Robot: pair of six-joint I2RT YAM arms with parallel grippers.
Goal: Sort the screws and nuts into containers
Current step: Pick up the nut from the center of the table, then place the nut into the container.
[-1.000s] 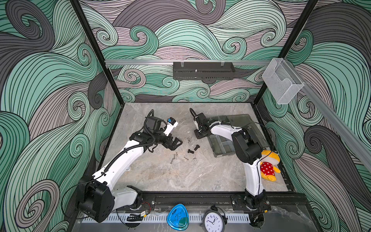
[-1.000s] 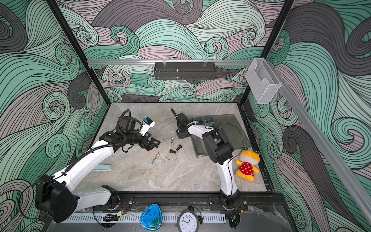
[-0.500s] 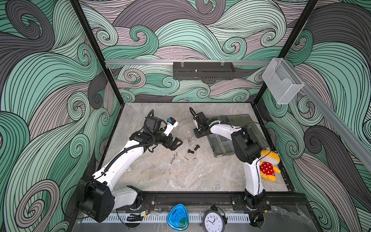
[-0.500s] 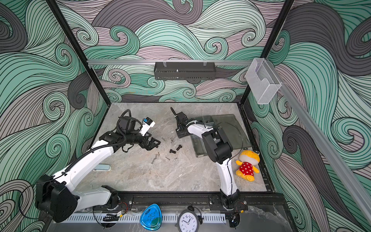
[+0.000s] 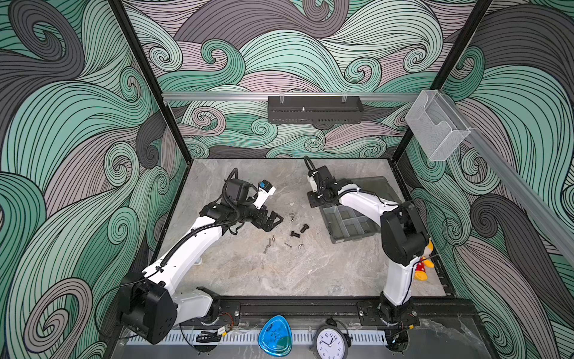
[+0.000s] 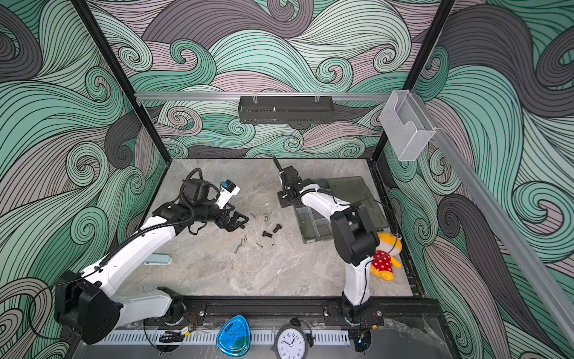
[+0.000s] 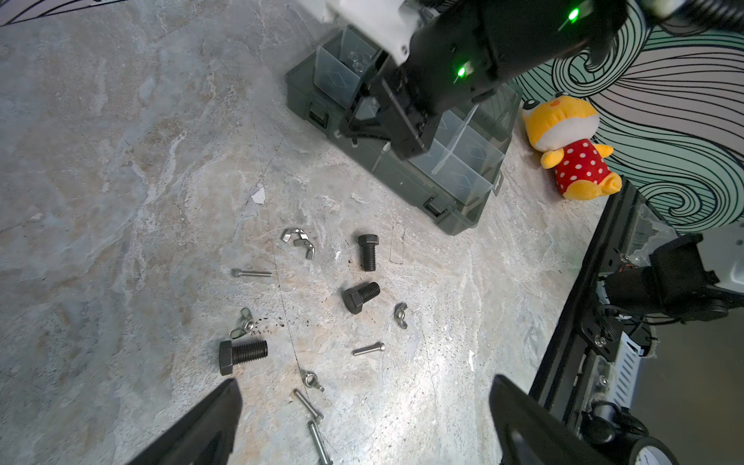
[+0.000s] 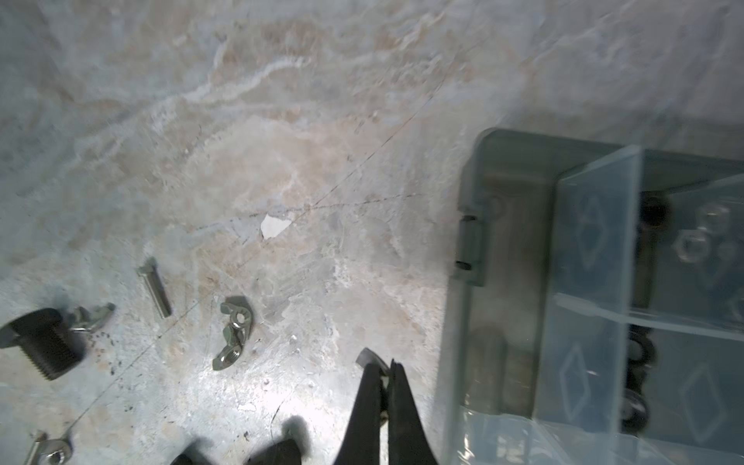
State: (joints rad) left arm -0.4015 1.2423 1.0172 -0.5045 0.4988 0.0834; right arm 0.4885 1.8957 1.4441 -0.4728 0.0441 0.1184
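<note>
Screws [image 7: 368, 251] and nuts [image 7: 298, 239] lie loose in the middle of the desk [image 5: 279, 273], between my two arms. I see three fat black screws, a few thin silver ones and some little nuts with two ears.

My left pincer [image 7: 364, 380] hangs near them, on the side toward the left edge. Its two fingers are spread wide and it holds nothing.

By the right edge of the desk sits the grey box [image 5: 354, 237]. Its lid [image 5: 375, 186] is folded back toward the far right corner. Some nuts lie in one of its little rooms.

My right pincer [image 8: 384, 366] is low over the desk. It is just beside the wall of the box that faces the middle. It is squeezed tight on a small silver piece [image 8: 364, 357] that peeks out at its tips. I cannot tell if that is a nut or a screw.
</note>
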